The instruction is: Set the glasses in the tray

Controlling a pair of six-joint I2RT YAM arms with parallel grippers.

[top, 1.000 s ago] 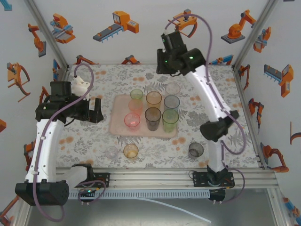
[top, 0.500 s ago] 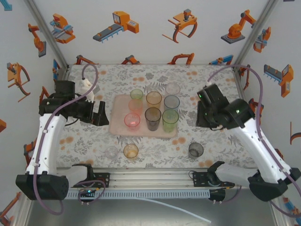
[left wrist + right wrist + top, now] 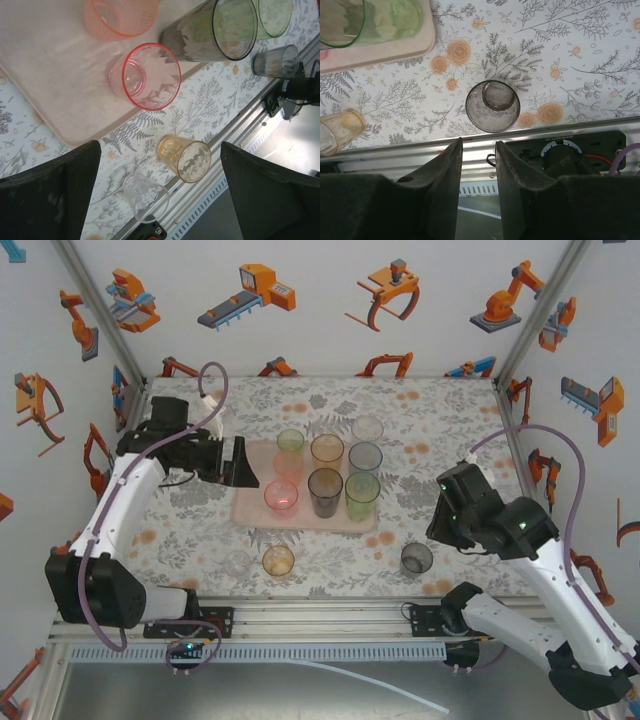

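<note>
The pale pink tray [image 3: 250, 508] holds several glasses, among them a red one [image 3: 281, 497], a dark smoky one [image 3: 325, 490] and a green one [image 3: 362, 492]. A clear glass [image 3: 237, 563], an amber glass [image 3: 278, 560] and a smoky grey glass [image 3: 416, 558] stand on the table near the front edge. Another clear glass [image 3: 367, 427] stands behind the tray. My left gripper [image 3: 240, 462] hangs open and empty over the tray's left edge. In the left wrist view, the amber glass [image 3: 185, 157] and clear glass [image 3: 145, 197] show between its fingers [image 3: 50, 200]. My right gripper [image 3: 477, 145] hovers narrowly open and empty just short of the smoky grey glass [image 3: 492, 106].
The aluminium front rail [image 3: 320, 615] runs close in front of the three loose glasses. The right arm's base [image 3: 570, 155] sits right of the smoky glass. Floral tablecloth lies bare left of the tray [image 3: 180, 530] and at the far right [image 3: 490, 440].
My right arm has swung from the back of the table down to the front right, above the smoky grey glass. My left gripper has moved right to the tray's left edge.
</note>
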